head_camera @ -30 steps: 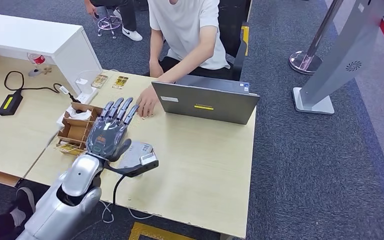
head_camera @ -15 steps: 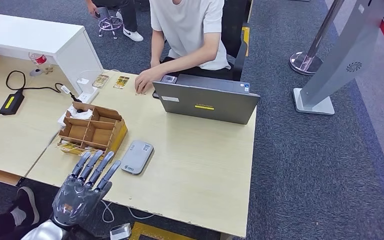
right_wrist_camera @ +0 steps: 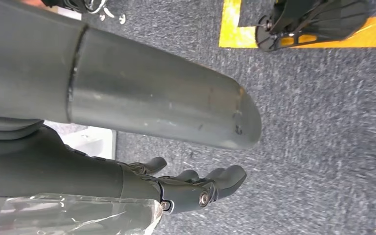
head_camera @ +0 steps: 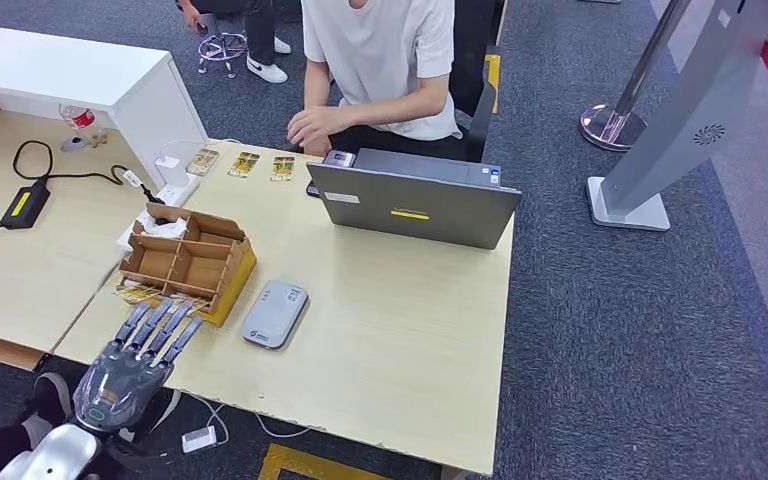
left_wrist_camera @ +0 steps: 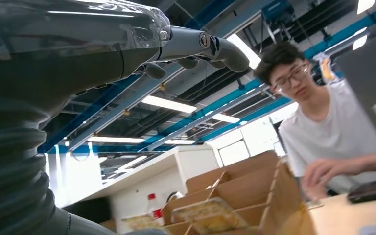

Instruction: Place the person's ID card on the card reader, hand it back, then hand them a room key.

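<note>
My left hand [head_camera: 125, 360] hovers at the table's near edge with its fingers stretched out and apart, holding nothing, just short of a wooden divider box [head_camera: 188, 262]. From the left wrist view the fingers [left_wrist_camera: 196, 46] reach out above the box [left_wrist_camera: 235, 191], which has cards in it. The grey card reader [head_camera: 274, 313] lies flat to the right of the box, with nothing on it. Three small yellowish cards [head_camera: 243, 164] lie in a row at the far edge. The person [head_camera: 380, 60] sits behind a laptop, one hand [head_camera: 315, 125] near the table's far edge. My right hand [right_wrist_camera: 196, 188] hangs over carpet, holding nothing.
A grey laptop [head_camera: 410, 205] stands open at the far side, a dark phone [head_camera: 338, 158] beside it. A power strip [head_camera: 172, 190], cable and black adapter [head_camera: 20, 205] lie left. A white cabinet [head_camera: 70, 75] stands at the back left. A stanchion base [head_camera: 608, 125] stands on the carpet.
My left hand has drawn back from above the box to the table's near edge and dropped lower. The person's hand laid a third card at the far edge, then pulled back.
</note>
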Tool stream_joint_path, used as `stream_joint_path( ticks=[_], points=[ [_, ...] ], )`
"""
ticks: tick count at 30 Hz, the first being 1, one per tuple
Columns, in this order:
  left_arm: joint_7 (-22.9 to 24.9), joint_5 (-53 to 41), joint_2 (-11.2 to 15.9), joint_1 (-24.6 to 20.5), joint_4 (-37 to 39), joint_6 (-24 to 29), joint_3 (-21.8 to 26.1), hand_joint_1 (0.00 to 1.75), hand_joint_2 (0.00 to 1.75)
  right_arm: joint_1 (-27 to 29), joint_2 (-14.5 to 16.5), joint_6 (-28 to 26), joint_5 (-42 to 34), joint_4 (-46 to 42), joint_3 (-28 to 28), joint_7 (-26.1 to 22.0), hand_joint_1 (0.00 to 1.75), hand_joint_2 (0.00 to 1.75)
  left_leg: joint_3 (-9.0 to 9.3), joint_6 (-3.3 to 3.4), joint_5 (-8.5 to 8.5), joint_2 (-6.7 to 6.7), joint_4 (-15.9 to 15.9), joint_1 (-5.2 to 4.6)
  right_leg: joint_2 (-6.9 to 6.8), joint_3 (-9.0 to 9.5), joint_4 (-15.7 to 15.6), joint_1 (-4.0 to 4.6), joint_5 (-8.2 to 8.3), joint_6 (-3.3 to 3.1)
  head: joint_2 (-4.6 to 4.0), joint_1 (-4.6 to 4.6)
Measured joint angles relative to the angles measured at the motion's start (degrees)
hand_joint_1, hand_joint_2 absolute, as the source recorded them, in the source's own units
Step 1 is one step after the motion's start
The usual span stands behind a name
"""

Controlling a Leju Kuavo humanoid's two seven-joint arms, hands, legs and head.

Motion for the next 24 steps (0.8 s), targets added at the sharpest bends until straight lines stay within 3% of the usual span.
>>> stream_joint_path(
  ticks=[14, 24],
  points=[
    [3.1, -0.2, -3.6, -11.7, 16.4, 0.0, 2.7, 0.0, 1.75, -0.2, 0.0, 0.1, 0.7, 0.0, 0.9, -0.1, 0.0, 0.0, -0.02, -0.02, 0.05, -0.08, 0.0, -0.01, -0.05, 0.07, 0.0, 0.0, 0.02, 0.0, 0.0, -0.02],
    [3.2, 0.0, -5.8, -14.2, 20.7, 0.1, 3.8, 0.0, 1.75, -0.2, 0.0, 0.0, 0.9, 0.0, 0.9, 0.0, 0.0, 0.0, -0.03, -0.03, 0.05, -0.07, 0.0, -0.01, -0.04, 0.03, 0.0, 0.0, 0.02, 0.0, 0.0, -0.01]
  ],
)
